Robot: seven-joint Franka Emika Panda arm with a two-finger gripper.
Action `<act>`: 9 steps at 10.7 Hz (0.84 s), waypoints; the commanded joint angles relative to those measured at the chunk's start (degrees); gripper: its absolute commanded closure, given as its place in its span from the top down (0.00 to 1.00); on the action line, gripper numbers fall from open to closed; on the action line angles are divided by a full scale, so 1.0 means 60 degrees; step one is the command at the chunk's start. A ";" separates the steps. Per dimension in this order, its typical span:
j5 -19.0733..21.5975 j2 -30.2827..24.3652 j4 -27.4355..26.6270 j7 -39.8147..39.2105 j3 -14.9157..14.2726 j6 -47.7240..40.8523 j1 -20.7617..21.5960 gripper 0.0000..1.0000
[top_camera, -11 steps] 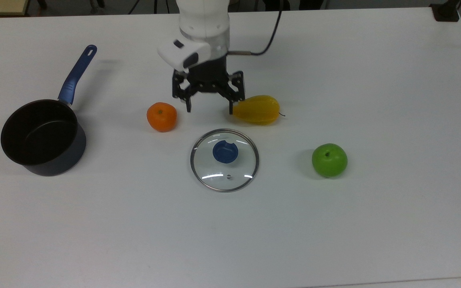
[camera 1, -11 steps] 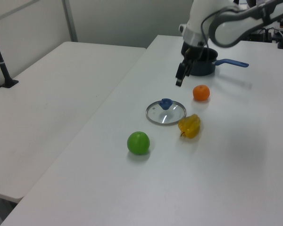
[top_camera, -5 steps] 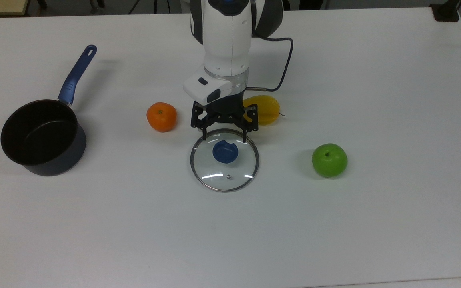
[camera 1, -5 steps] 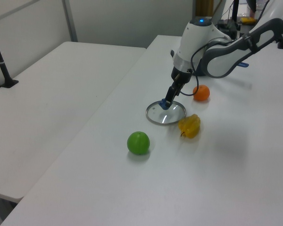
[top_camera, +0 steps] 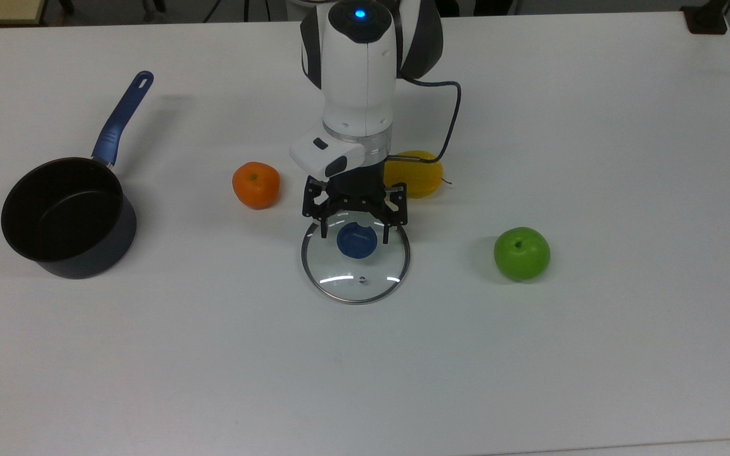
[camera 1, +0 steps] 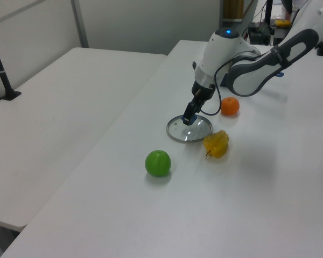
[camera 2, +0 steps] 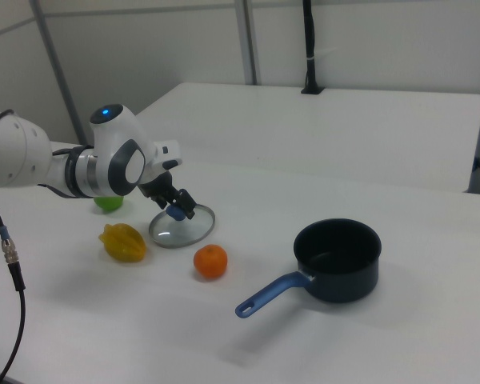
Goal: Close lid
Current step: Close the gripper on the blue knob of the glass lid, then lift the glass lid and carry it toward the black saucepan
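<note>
The lid (top_camera: 355,278) lies flat on the white table (top_camera: 530,380), clear glass with a metal rim and a blue knob (top_camera: 357,244) in the middle. My gripper (top_camera: 355,238) points down over it, open, with one finger on each side of the knob. The left view has the gripper (camera 1: 188,118) low over the lid (camera 1: 191,133); the right view has the gripper (camera 2: 178,210) at the lid (camera 2: 181,230) too. The dark saucepan (top_camera: 67,218) with a blue handle stands uncovered at the top view's left, far from the lid.
An orange (top_camera: 256,184) sits just left of the gripper in the top view. A yellow fruit (top_camera: 417,172) lies behind the gripper, partly hidden by the arm. A green apple (top_camera: 521,253) is to the top view's right. The saucepan (camera 2: 338,258) is at the right view's right.
The arm reached forward and down from between the orange and the yellow fruit to the lid. The open fingers now straddle the blue knob. The lid and fruit have not moved.
</note>
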 commanded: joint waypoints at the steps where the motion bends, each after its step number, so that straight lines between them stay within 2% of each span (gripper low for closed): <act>1: -0.0273 0.0221 0.0334 0.0402 -0.0060 0.0132 0.0092 0.93; 3: -0.0493 0.0221 0.0335 0.0402 -0.0060 0.0118 0.0092 0.73; 4: -0.0537 0.0221 0.0320 0.0402 -0.0060 0.0118 0.0121 0.70; 5: -0.0552 0.0221 0.0320 0.0388 -0.0060 0.0103 0.0122 0.62; 7: -0.0566 0.0207 0.0305 0.0373 -0.0074 0.0030 0.0122 0.58; 8: -0.0581 0.0149 0.0305 0.0373 -0.0074 -0.0086 0.0122 0.51; 9: -0.0610 0.0003 0.0320 0.0373 -0.0089 -0.0348 0.0093 0.49</act>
